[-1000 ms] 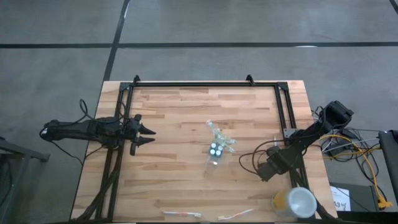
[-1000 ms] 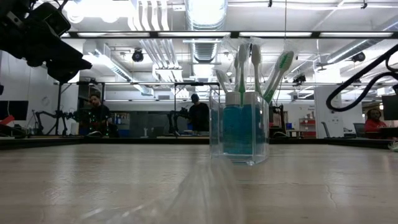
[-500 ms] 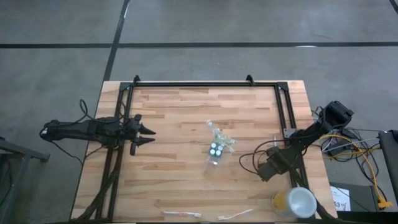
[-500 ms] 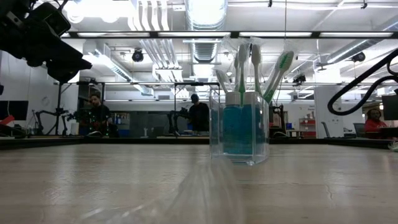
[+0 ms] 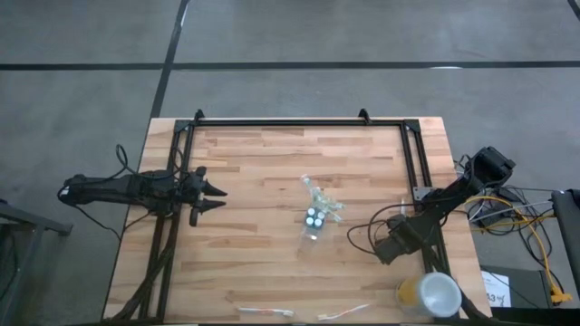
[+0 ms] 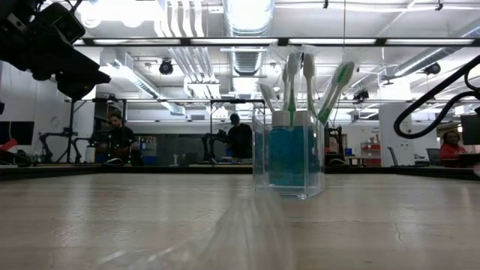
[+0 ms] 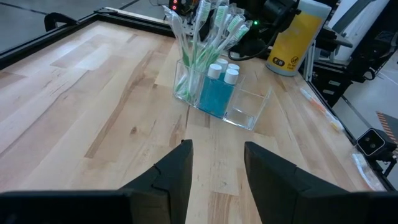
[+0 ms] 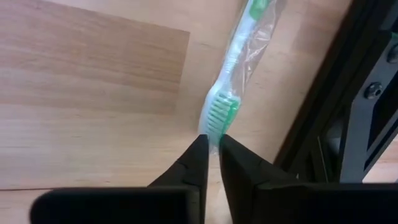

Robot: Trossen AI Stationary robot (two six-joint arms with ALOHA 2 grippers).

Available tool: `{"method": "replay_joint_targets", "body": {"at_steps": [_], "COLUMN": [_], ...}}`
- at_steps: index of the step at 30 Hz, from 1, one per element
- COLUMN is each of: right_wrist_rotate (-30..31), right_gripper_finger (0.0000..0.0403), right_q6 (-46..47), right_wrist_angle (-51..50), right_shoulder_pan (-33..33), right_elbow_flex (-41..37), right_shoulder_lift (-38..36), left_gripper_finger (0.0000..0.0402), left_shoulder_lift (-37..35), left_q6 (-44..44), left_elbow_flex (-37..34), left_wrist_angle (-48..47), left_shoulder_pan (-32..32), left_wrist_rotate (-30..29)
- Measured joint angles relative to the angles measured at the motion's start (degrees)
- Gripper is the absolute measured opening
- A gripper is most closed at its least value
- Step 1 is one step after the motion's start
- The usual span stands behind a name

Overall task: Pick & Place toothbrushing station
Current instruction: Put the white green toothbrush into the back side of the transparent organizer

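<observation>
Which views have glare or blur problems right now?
Low view: bright ceiling lights flare behind the clear cup, and the near table is soft with a pale streak. Right wrist view: toothbrush close and blurry in a shiny wrapper. Left wrist view: cup and tubes sharp. High view: even light, items tiny.

Two matte-black jointed arms trail black cables, each hand (image 7: 214, 171) ending in angular dark fingers (image 8: 196, 158).

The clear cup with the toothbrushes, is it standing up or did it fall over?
Standing up. The clear cup sits flat on the table, and its toothbrushes poke up out of the top.
</observation>
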Motion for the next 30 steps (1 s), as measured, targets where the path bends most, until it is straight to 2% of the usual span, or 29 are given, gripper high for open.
{"method": "replay_joint_targets", "body": {"at_steps": [3,10,16,22,30], "right_wrist_rotate": [0.00,-0.09,-4.33,-4.00,0.23], "right_gripper_finger": [0.0013,0.0008,0.0008,0.0008,0.0008], "right_q6": [0.00,-0.16,-1.45,0.04,0.76], "right_wrist_angle": [0.08,0.11,0.78,1.00,2.81], "right_shoulder_pan": [0.00,-0.02,-0.03,-0.07,-0.15], "right_elbow_flex": [0.00,0.19,1.83,3.35,4.94], "right_shoulder_lift": [0.00,-0.20,-3.48,-11.99,-28.50], "left_gripper_finger": [0.0149,0.0149,0.0149,0.0149,0.0149], "left_shoulder_lift": [0.00,-0.02,0.00,0.00,-0.02], "left_q6": [0.00,0.00,-0.01,0.00,0.00], "left_elbow_flex": [0.00,0.00,0.00,-0.01,0.00], "left_wrist_angle": [0.00,0.00,0.00,0.01,0.00], "left_shoulder_pan": [-0.02,0.00,0.00,0.00,0.00], "left_wrist_rotate": [0.00,-0.02,-0.07,-0.26,-0.22]}}
